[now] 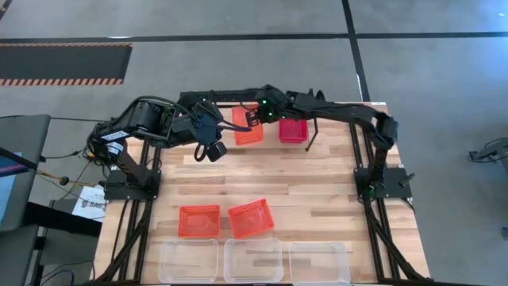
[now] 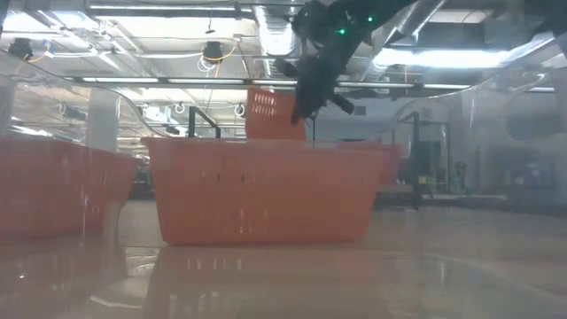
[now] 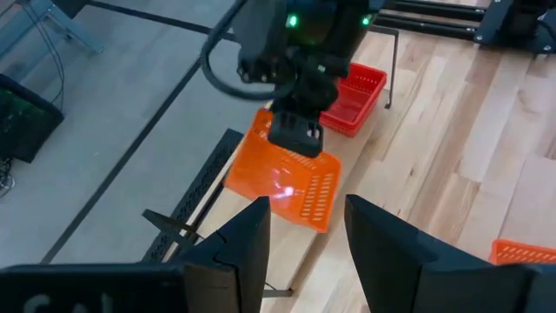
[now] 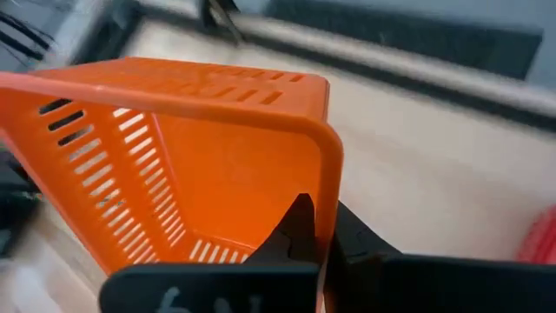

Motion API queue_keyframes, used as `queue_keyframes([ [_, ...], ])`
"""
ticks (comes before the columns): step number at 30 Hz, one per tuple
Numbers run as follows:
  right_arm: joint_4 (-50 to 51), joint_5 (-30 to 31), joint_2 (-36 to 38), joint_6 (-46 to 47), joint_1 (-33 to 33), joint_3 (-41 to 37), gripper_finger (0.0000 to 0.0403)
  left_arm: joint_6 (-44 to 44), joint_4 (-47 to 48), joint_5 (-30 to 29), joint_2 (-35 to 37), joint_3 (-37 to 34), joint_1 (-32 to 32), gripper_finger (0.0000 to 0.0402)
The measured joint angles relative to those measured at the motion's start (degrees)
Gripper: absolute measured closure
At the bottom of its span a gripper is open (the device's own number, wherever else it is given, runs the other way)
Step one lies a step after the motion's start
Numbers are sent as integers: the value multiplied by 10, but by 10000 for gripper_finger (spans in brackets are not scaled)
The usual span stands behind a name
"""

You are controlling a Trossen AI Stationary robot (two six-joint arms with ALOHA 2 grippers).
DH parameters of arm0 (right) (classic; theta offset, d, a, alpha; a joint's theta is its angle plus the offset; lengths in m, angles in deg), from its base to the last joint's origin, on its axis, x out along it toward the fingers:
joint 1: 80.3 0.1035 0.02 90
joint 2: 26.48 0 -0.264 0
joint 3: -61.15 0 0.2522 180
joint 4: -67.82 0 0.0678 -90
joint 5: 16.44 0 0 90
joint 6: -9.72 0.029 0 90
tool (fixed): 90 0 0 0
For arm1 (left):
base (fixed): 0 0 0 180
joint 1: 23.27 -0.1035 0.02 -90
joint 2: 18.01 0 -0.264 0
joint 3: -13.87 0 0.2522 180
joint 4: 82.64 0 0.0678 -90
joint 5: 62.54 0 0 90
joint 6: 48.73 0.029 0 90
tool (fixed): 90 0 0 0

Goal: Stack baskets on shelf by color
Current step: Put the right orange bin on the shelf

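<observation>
Over table (image 1: 317, 191), right hand (image 1: 255, 117) grips orange basket (image 1: 246, 127).

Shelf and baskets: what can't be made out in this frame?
- Shelf: high view, partly hidden under both arms; its pale wood top and a thin bracket show.
- Held orange basket: whether it touches the shelf, hidden by the right gripper.
- Clear baskets: high view, near edges just above the picture's bottom.
- Left gripper: open, empty.

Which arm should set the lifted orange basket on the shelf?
Right. Its claw is shut on the orange mesh plastic basket at the far table edge; the left claw hangs open nearby, holding nothing.
</observation>
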Motion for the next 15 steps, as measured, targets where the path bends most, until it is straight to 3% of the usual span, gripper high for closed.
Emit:
queue_keyframes([
  [10, 119, 9, -10, 26, -6, 1, 400, 5, 0, 0, 0, 0, 0, 263],
  [15, 129, 17, -10, 28, -18, 1, 400, 6, 0, 0, 0, 0, 0, 263],
])
